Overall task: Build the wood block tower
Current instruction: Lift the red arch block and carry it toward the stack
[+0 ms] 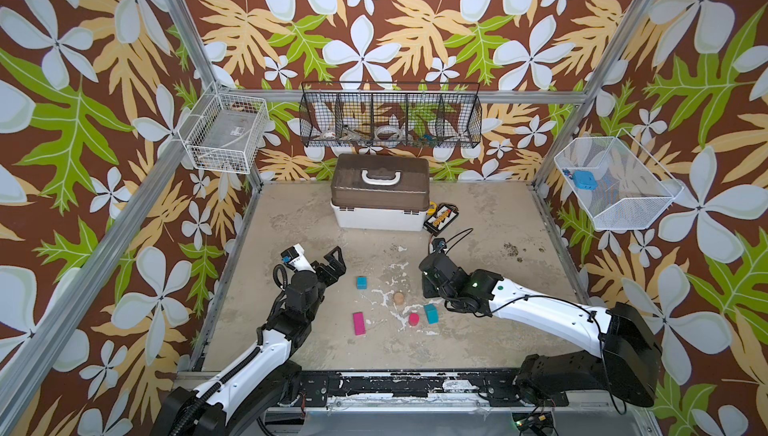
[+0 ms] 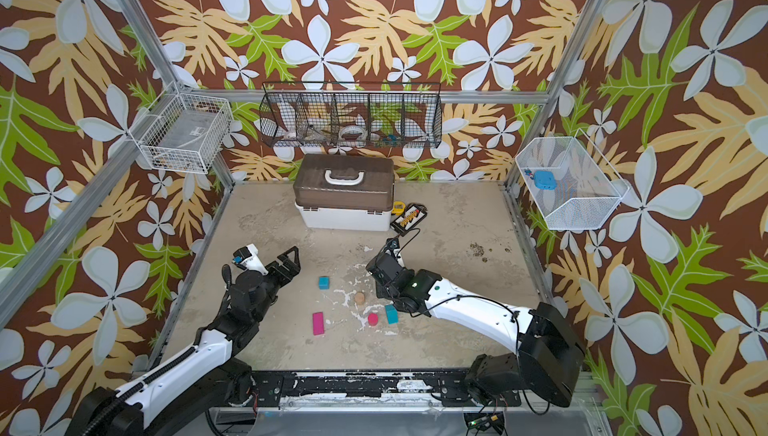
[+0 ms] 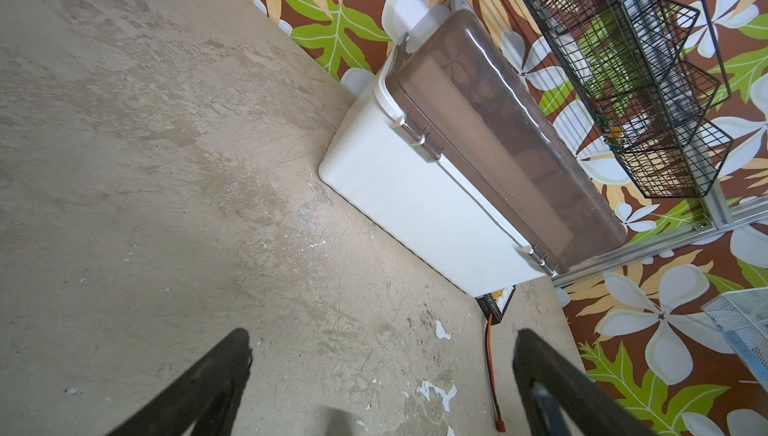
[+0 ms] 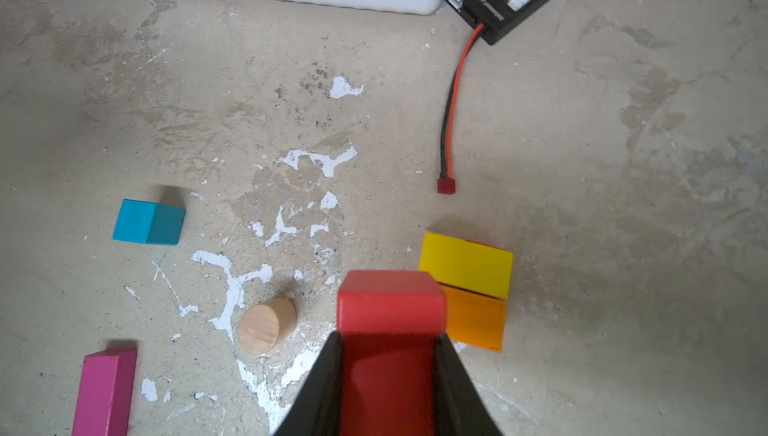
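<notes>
Wood blocks counted: eight, all loose, no tower yet.
- Teal, two: cube [image 1: 362, 282], taller block [image 1: 431, 313].
- One each: magenta bar [image 1: 359, 323], tan cylinder [image 1: 400, 298], red-pink cylinder [image 1: 414, 319].
- Yellow block [image 4: 465, 265] touches orange block [image 4: 476, 324]; stacking unclear.
- Red block [image 4: 390, 301] clamped in right gripper [image 4: 390, 335], just beside that pair. Right arm hides all three in both top views.

Left gripper [image 1: 336, 262]: jaws wide apart, empty, over bare table [image 1: 498, 213].

Rear: white box [image 1: 374, 218], black connector pack [image 1: 441, 218]; its wire plug [image 4: 446, 185] near yellow block, apart.

Magenta bar [image 4: 106, 392] cut off at the edge, red block [image 4: 390, 309] running out of frame, contents of black basket [image 1: 457, 122] indistinct
</notes>
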You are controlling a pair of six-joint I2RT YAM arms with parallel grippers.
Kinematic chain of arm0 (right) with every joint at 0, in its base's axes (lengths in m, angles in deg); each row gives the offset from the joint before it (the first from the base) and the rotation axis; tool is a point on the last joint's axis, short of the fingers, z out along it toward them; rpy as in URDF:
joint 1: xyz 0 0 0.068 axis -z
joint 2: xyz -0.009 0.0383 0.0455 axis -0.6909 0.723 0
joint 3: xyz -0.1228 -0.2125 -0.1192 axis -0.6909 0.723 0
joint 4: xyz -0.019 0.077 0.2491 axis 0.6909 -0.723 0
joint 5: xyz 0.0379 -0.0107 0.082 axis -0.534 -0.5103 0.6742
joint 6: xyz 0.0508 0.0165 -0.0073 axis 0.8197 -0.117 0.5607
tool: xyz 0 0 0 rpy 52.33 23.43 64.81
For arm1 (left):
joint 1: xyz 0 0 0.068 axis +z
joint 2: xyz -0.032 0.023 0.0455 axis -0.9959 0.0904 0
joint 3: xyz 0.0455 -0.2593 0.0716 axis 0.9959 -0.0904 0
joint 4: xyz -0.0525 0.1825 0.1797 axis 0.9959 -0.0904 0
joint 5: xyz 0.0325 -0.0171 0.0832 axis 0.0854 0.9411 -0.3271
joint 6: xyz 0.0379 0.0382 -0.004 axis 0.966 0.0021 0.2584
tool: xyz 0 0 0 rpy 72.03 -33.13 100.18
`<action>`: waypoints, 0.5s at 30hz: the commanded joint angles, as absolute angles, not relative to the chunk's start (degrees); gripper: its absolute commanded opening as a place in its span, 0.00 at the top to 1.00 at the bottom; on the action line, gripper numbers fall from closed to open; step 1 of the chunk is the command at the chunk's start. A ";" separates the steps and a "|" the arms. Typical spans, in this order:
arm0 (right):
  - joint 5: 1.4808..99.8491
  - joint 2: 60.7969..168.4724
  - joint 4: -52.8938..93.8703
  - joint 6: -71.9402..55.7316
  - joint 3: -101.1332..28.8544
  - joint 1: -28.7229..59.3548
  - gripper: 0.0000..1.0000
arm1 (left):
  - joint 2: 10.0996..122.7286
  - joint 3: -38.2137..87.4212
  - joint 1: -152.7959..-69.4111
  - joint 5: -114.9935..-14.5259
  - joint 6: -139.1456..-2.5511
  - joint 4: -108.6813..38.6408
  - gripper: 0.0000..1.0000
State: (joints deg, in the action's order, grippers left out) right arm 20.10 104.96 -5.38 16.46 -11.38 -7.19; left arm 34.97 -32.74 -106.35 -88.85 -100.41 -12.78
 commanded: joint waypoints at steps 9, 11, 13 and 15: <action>17.76 106.61 -6.38 18.93 -9.68 -5.17 0.90 | 35.12 -32.11 -106.28 -88.50 -100.36 -12.39 0.00; 17.94 107.63 -5.93 18.87 -9.70 -4.91 0.90 | 34.99 -32.02 -106.26 -88.76 -100.30 -12.72 0.00; 18.15 108.62 -5.20 18.24 -9.60 -4.76 0.90 | 34.81 -32.10 -106.33 -88.83 -100.36 -12.77 0.00; 18.44 109.89 -5.25 17.55 -9.92 -4.17 0.90 | 34.64 -32.12 -106.26 -88.65 -100.40 -12.68 0.00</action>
State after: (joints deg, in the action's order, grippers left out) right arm 19.20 108.92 -5.71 18.62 -9.56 -4.57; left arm 34.82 -32.46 -106.35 -88.65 -100.46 -12.94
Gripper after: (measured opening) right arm 0.301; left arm 0.996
